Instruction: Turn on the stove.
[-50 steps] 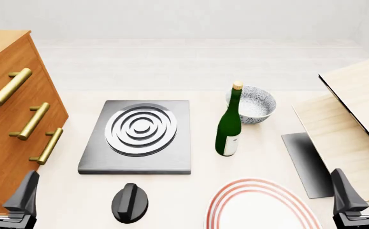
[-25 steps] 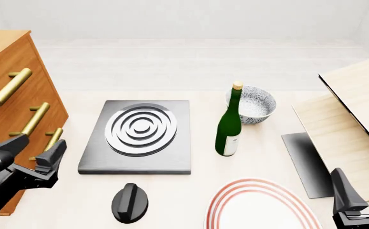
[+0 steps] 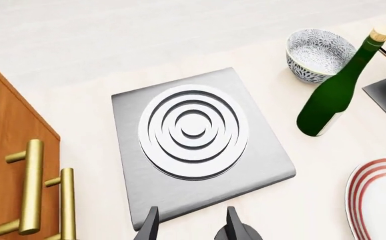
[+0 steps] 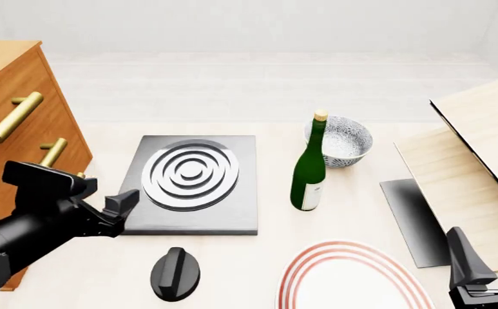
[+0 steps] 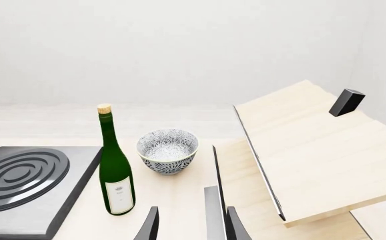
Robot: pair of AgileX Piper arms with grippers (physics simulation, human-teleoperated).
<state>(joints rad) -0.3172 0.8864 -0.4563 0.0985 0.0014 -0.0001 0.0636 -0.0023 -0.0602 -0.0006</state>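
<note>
Front view, from left to right: a wooden drawer cabinet (image 4: 12, 129) with brass bar handles (image 4: 9, 117) stands at the bench's left edge. Just in front of it the left arm reaches in from the lower left, its left gripper (image 4: 115, 209) hanging above the bench beside the stove's near left corner, jaws apart and holding nothing. The left wrist view confirms the gap between its two fingertips (image 3: 147, 227), with the stove's near edge just beyond them.

The stove (image 4: 189, 183), a flat dark-grey slab with concentric silver-white burner rings (image 4: 190, 174), lies flat on the bench (image 4: 258, 257) left of centre. Its separate black ridged knob (image 4: 174, 273) sits on the bench just in front of the slab's near edge, apart from the left gripper and untouched.

Right of the stove a green wine bottle (image 4: 310, 170) with a cork stands upright, and just behind it to the right is a blue-and-white patterned bowl (image 4: 345, 141). Nearer the camera, a white plate with red concentric rings (image 4: 352, 280) lies at the front edge, partly cut off.

Further right a dark flat sheet (image 4: 413, 219) lies on the bench, beside a tilted pale wooden board (image 4: 480, 148) at the right edge. The right gripper (image 4: 488, 261) sits low in the bottom right corner, its jaws apart and empty, as the right wrist view also shows.
</note>
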